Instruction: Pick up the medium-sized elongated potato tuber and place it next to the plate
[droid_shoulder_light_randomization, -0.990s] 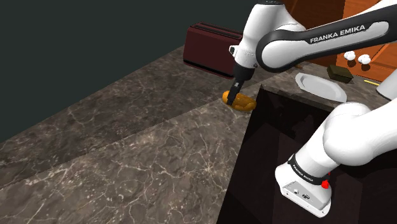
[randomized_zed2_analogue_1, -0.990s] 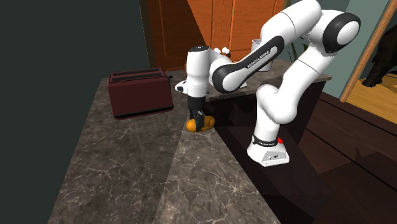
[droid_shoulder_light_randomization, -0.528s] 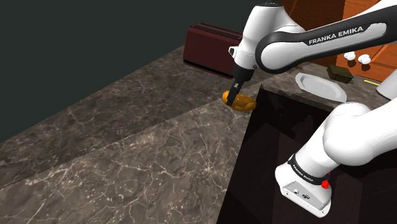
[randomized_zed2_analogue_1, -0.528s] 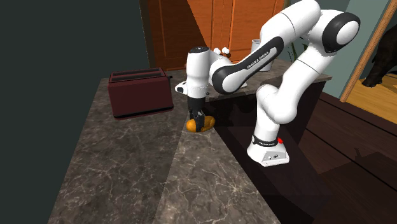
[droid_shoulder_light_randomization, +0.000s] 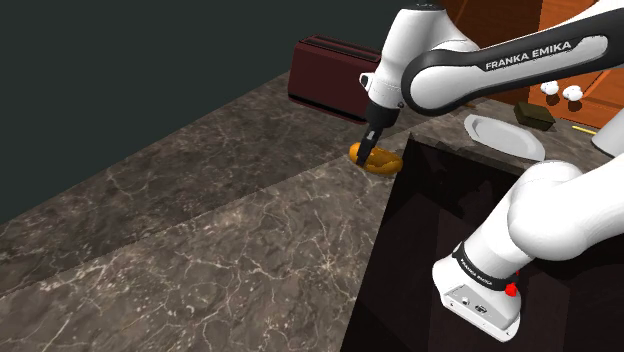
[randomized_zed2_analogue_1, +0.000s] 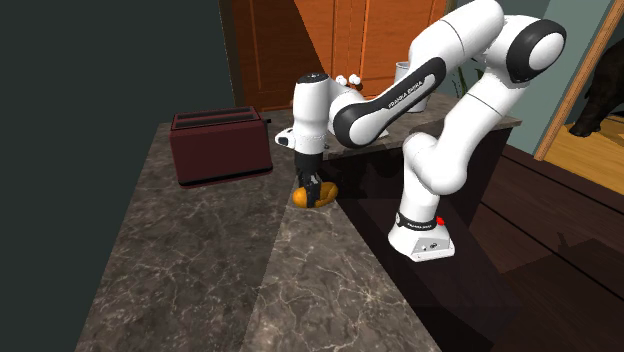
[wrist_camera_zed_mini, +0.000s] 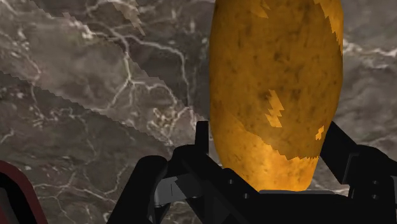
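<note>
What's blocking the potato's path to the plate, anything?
Nothing visible. The gripper clasps the potato, and the marble counter between it and the plate looks bare. The toaster stands off to the side, away from that line.

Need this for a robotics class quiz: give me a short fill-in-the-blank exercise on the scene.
1. The gripper clasps an elongated orange-brown ____ lying on the countertop.
2. Behind it on the countertop stands a dark red ____.
3. The lettering on the arm reads FRANKA ____.
Missing words: potato; toaster; EMIKA.
</note>
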